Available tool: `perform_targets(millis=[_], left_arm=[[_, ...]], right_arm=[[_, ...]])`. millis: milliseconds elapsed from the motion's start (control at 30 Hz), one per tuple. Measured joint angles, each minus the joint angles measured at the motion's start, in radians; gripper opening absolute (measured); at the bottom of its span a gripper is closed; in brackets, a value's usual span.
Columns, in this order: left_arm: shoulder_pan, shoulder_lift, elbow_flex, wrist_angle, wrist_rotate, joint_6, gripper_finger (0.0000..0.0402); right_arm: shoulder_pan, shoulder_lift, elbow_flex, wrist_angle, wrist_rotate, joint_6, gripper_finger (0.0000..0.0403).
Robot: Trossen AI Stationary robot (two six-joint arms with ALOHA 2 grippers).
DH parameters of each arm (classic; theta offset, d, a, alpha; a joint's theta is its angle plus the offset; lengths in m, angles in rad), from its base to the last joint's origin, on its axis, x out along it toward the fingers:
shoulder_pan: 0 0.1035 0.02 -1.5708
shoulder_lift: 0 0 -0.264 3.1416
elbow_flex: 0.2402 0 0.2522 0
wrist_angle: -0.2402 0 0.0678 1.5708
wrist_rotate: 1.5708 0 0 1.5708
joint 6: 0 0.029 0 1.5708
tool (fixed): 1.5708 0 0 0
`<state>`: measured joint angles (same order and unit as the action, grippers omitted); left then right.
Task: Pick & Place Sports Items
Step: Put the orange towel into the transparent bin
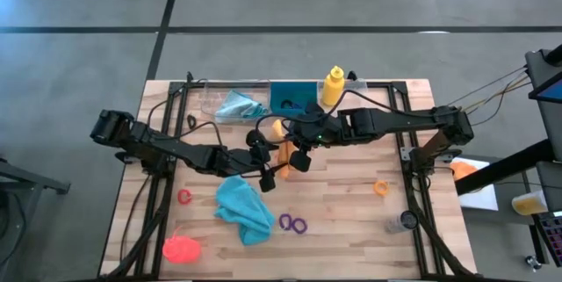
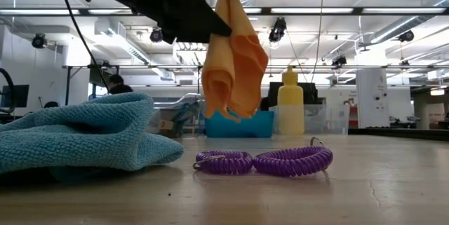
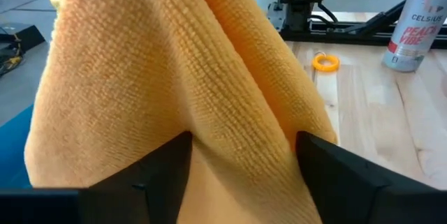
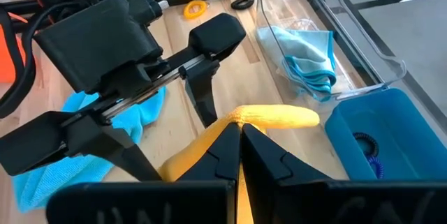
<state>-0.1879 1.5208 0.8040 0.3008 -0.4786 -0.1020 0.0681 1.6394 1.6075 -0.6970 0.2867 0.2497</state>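
An orange cloth (image 2: 235, 64) hangs in the air over the middle of the table, with my right gripper (image 4: 241, 144) shut on its top. My left gripper (image 3: 244, 158) is open, one finger on each side of the cloth's hanging part. A teal cloth (image 1: 244, 207) lies crumpled on the table near the front, with two purple rings (image 2: 263, 162) beside it. A red ring (image 1: 184, 197) and an orange ring (image 1: 381, 187) lie flat on the wood. The yellow bottle (image 1: 333, 86) stands upright at the far edge. My right gripper pinches the orange cloth's bunched top (image 4: 234, 116) between its two fingers, slanting down from the table's right side. The cloth hangs below in slack folds, its lower end (image 2: 224, 109) clear of the table. My left gripper has the hanging cloth between its fingers (image 3: 167, 165); I cannot tell whether they touch it.
At the far edge stand a clear tray (image 4: 363, 49) holding a pale blue cloth (image 4: 304, 56), and a teal bin (image 1: 294, 97). A drink can (image 3: 418, 21) stands near the right front. A pink-red item (image 1: 181, 248) lies at the front left corner.
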Motion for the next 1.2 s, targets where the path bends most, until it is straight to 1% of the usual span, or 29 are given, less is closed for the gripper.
perform_targets(millis=[100,200,300,333,367,467,567,700,767,900,967,1033,1100,1200], left_arm=[[0.0,0.0,0.0,0.0,0.0,0.0,0.0202],[0.0,-0.001,0.0,-0.001,0.0,0.0,0.0131],[0.0,-0.001,0.0,-0.012,0.003,0.018,0.0048],[0.0,-0.001,0.0,-0.015,0.012,0.025,0.0025],[0.0,-0.001,0.0,-0.016,0.023,0.027,0.0015],[0.0,-0.003,0.0,-0.019,0.032,0.028,0.0013],[0.0,-0.023,0.006,-0.08,0.034,0.027,0.0006],[0.0,-0.071,0.041,-0.21,0.038,0.023,0.0005],[0.0,-0.101,0.064,-0.293,0.067,0.015,0.0004],[0.0,-0.153,0.115,-0.456,0.134,-0.016,0.0003],[-0.001,-0.168,0.145,-0.534,0.143,-0.034,0.0003],[-0.001,-0.173,0.175,-0.628,0.143,-0.053,0.0002],[-0.001,-0.172,0.205,-0.708,0.143,-0.066,0.0002],[-0.001,-0.171,0.234,-0.785,0.143,-0.084,0.0002]], right_arm=[[0.0,0.0,-0.002,0.0,0.0,0.0,0.001],[0.0,0.0,-0.003,0.0,0.0,0.0,0.0011],[0.001,0.0,-0.006,-0.001,0.0,0.0,0.0011],[0.002,0.0,-0.006,-0.002,0.0,0.0,0.0011],[0.003,0.0,-0.006,-0.002,0.0,0.0,0.0011],[0.005,0.0,-0.006,-0.002,-0.003,0.0,0.0011],[0.006,0.0,-0.007,-0.003,-0.027,0.0,0.0011],[0.013,0.0,-0.007,-0.006,-0.035,-0.019,0.0011],[0.018,0.0,-0.007,-0.006,-0.046,-0.031,0.0011],[0.018,0.0,-0.007,-0.007,-0.11,-0.046,0.0014],[0.019,0.0,-0.007,-0.01,-0.116,-0.052,0.0027],[0.019,0.0,-0.007,-0.01,-0.116,-0.065,0.0049],[0.021,0.0,-0.007,-0.009,-0.116,-0.074,0.0079],[0.028,0.0,-0.007,-0.009,-0.116,-0.078,0.013]])
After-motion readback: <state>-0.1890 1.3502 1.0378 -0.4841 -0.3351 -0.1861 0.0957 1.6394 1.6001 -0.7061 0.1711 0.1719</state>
